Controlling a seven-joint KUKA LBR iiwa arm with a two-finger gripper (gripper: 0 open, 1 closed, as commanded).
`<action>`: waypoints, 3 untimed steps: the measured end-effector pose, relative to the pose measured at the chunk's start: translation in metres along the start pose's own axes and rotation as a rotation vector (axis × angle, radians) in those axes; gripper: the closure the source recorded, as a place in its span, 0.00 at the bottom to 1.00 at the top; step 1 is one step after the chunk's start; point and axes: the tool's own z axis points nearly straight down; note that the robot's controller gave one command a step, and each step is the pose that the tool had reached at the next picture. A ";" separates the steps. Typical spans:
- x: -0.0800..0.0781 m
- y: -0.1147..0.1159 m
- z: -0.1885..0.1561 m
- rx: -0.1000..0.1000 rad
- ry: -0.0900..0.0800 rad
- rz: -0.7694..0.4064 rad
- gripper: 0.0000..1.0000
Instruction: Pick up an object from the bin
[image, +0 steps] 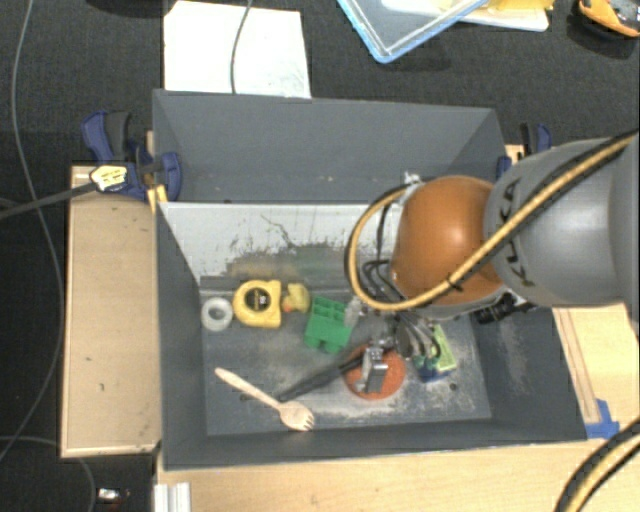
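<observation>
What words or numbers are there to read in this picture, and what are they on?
"KUKA": black letters on the grey robot arm, partly hidden.
On the yellow tape measure, the round label is too small to read.
Nothing else is readable.

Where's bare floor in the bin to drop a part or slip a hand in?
Bare: the back strip between rear wall and tape measure; the patch between tape measure and wooden fork; the front right corner past the orange disc. Crowded: centre-right, where green block, black stick, disc and gripper bunch.
</observation>
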 end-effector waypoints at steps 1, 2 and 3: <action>-0.018 -0.030 0.056 -0.001 -0.011 -0.049 0.00; -0.006 -0.051 0.064 -0.004 -0.011 0.138 1.00; -0.006 -0.051 0.064 -0.004 -0.011 0.138 1.00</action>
